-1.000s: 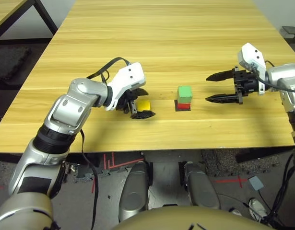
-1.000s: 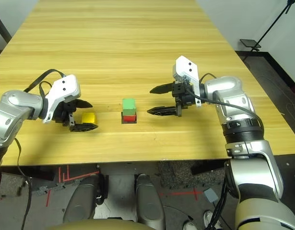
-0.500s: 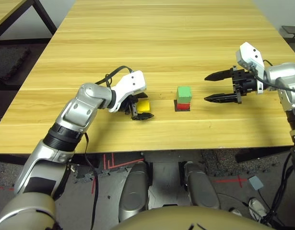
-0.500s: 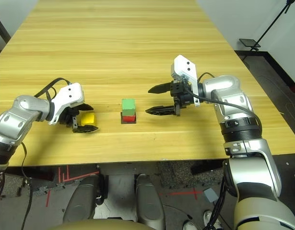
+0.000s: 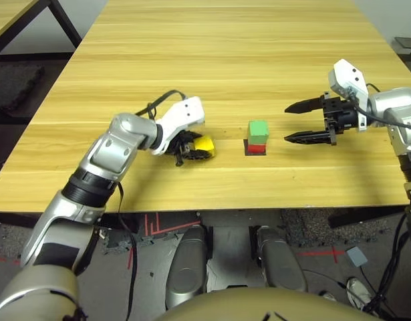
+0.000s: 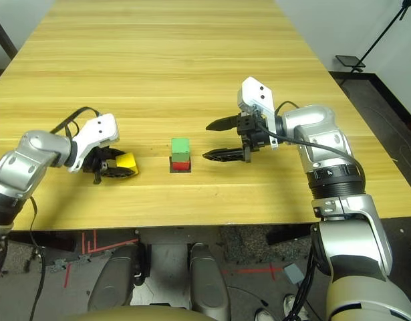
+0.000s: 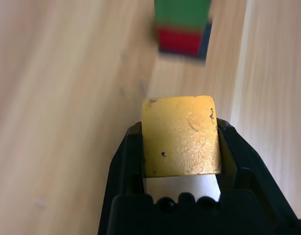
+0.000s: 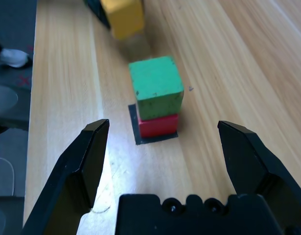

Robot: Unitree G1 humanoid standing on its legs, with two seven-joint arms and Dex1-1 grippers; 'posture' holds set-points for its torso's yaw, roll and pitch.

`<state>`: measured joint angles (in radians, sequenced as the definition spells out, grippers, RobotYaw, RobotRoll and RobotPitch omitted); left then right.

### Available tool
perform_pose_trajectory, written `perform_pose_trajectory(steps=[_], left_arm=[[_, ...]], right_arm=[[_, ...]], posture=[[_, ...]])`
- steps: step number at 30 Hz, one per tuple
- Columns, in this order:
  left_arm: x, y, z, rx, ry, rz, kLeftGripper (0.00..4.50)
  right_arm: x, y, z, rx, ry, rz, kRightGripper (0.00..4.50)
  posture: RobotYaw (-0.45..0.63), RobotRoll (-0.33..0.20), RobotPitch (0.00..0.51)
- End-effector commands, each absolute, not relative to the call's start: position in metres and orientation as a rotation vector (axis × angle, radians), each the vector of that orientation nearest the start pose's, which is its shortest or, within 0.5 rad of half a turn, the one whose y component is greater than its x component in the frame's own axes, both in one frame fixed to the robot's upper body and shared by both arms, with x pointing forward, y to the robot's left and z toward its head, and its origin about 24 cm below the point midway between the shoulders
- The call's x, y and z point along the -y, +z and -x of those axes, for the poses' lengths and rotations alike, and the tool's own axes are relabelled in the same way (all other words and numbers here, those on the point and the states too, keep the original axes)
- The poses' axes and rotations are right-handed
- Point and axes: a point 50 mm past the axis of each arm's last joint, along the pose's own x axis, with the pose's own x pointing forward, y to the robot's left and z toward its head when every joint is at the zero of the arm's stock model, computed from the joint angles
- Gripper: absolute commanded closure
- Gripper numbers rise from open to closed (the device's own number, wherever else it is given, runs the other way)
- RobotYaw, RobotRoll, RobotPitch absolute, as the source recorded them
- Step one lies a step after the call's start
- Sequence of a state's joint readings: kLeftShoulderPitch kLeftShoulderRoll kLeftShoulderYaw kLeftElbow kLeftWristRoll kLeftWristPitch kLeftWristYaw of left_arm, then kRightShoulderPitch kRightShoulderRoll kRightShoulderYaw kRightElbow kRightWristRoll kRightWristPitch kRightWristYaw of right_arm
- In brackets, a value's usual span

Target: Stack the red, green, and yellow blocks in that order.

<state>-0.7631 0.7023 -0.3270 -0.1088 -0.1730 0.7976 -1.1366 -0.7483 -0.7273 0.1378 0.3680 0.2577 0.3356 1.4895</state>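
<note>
Left gripper (image 5: pixel 194 151): closed on the yellow block (image 7: pixel 180 135), which sat between its two black fingers, tilted, low over the table (image 5: pixel 212 53), to the left of the stack.
Stack: the green block (image 5: pixel 258 129) rested squarely on the red block (image 5: pixel 256 147), which stood on a flat black square patch (image 8: pixel 141 138) near the table's front middle.
Right gripper (image 5: pixel 301 122): fingers spread wide, holding nothing, just right of the stack and pointing toward it.

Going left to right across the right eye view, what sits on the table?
Left pincer shut on the yellow block → green block stacked on the red block → right pincer, open.
</note>
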Motion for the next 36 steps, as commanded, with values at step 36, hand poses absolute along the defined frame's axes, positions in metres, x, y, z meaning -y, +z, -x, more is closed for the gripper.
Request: perform_pose_trajectory(steps=[36], left_arm=[[-0.055, 0.202, -0.337, -0.357, -1.382, -0.572, 2.52]], right_arm=[[0.217, 0.176, -0.307, -0.289, 1.326, 0.363, 0.00]], posture=[[0.20, 0.007, 0.128]])
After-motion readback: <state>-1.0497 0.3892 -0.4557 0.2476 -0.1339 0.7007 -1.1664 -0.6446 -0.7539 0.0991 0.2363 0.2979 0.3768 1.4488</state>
